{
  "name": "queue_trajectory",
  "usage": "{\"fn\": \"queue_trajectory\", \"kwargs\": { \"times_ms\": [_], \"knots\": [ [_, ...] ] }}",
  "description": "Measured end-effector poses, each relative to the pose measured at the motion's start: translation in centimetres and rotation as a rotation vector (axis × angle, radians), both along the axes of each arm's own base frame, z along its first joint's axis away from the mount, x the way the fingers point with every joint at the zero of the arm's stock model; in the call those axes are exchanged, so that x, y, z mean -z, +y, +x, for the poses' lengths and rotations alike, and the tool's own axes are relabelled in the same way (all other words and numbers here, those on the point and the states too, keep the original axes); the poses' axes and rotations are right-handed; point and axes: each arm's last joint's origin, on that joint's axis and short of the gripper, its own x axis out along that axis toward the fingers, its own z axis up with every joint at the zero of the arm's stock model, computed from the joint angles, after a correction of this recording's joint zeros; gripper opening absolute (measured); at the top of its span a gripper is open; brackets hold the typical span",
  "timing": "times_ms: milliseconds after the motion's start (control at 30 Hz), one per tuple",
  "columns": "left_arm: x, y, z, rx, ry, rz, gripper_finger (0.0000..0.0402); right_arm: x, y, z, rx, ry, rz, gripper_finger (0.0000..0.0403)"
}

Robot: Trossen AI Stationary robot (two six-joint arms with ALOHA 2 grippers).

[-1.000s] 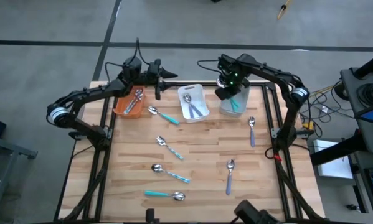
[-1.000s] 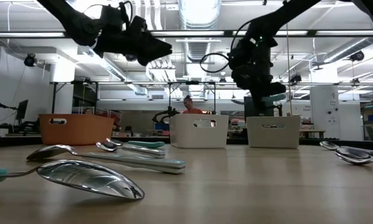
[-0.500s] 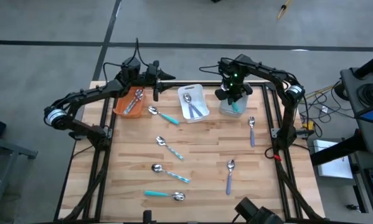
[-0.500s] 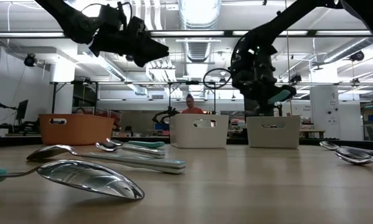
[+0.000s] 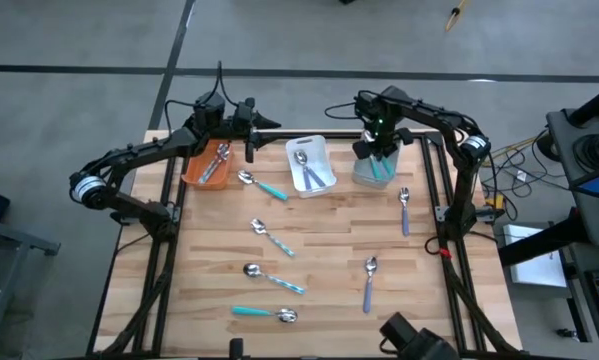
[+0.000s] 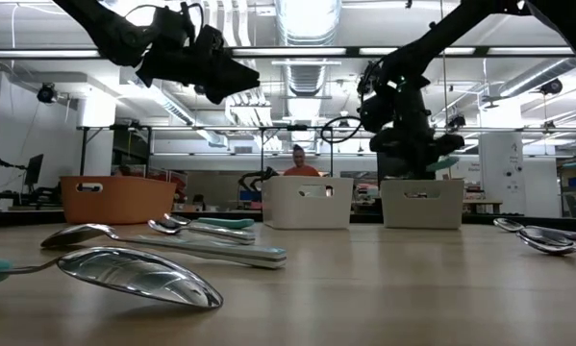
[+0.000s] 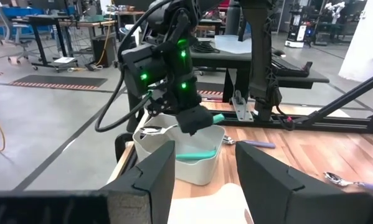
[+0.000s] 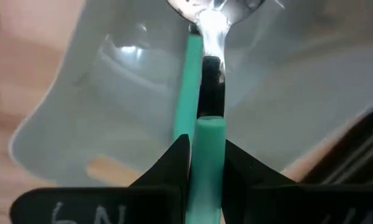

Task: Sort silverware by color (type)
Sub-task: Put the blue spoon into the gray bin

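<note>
Since a second ago my right pincer [image 5: 376, 152] has shifted slightly above the grey bin [image 5: 359, 172], gripping a teal spoon [image 8: 205, 124] above it; my left pincer [image 5: 264, 122] hangs open near the orange bin [image 5: 191, 172].

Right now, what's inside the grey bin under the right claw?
The grey bin holds one teal-handled spoon. The right claw holds another teal spoon above it, hiding part of the floor.

The right gripper [image 6: 434, 154] holds a teal-handled utensil [image 6: 443, 163] above the grey bin [image 6: 421, 203].
</note>
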Motion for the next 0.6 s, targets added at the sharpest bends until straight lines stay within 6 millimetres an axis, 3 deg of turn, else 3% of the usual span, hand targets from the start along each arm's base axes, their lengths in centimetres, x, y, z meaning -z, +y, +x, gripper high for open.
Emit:
{"fn": "queue_trajectory", "kwargs": {
  "times_ms": [600],
  "knots": [
    [0.1, 0.0, 0.0, 0.000, 0.005, -0.005, 0.0149, 2.7, 0.1, 0.0, 0.037, -0.021, -0.035, 0.0050]
  ]
}}
